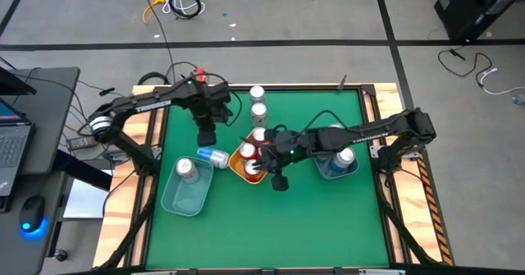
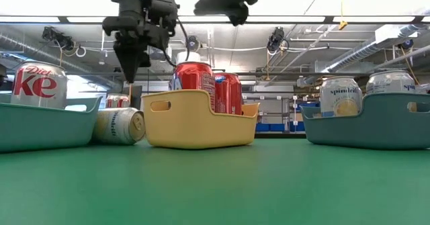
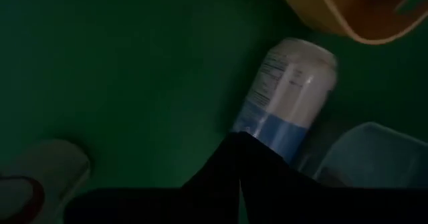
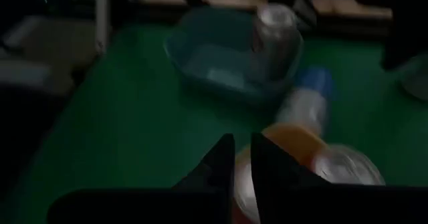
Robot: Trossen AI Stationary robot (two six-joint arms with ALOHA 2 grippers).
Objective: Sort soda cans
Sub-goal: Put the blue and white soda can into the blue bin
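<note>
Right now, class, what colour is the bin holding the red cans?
Yellow. The bin shows best in the low view, with red cans standing inside.
</note>
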